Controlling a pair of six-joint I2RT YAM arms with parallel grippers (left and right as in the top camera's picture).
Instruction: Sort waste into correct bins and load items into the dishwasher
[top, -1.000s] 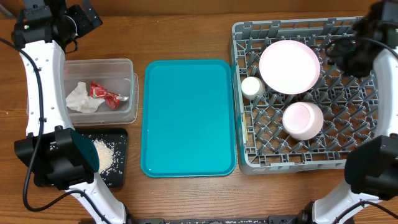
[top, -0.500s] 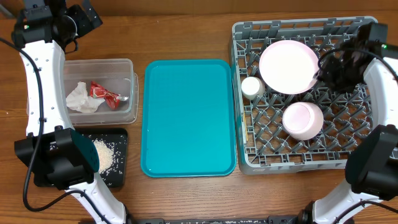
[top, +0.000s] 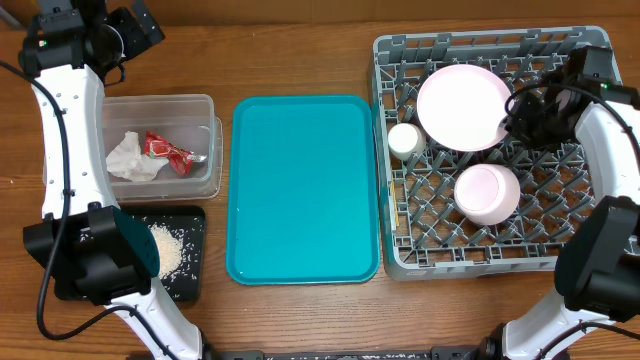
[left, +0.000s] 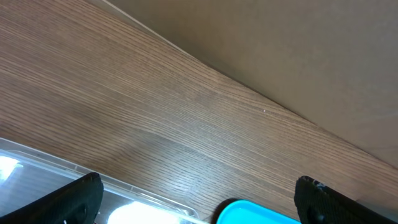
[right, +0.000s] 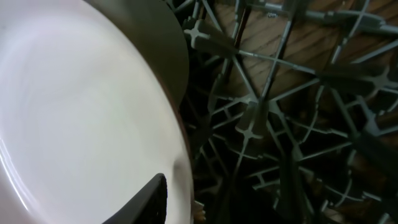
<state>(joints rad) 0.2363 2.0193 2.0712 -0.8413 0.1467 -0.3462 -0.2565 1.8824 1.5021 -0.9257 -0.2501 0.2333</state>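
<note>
Plate (top: 462, 105), pale pink, lies in the grey rack (top: 590, 250), white cup (top: 404, 140) just beside it, right gripper (top: 520, 118) at its rim!

Clamped on it?

Not yet, it is still closing. Left gripper (left: 199, 199) hangs spread, nothing held, near the clear tub (top: 160, 102), napkin (top: 128, 158) and wrapper (top: 165, 150) inside it.

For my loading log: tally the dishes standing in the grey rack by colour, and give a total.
Pink: 2, the large plate and the smaller dish
White: 1, the cup
Total: 3
</note>
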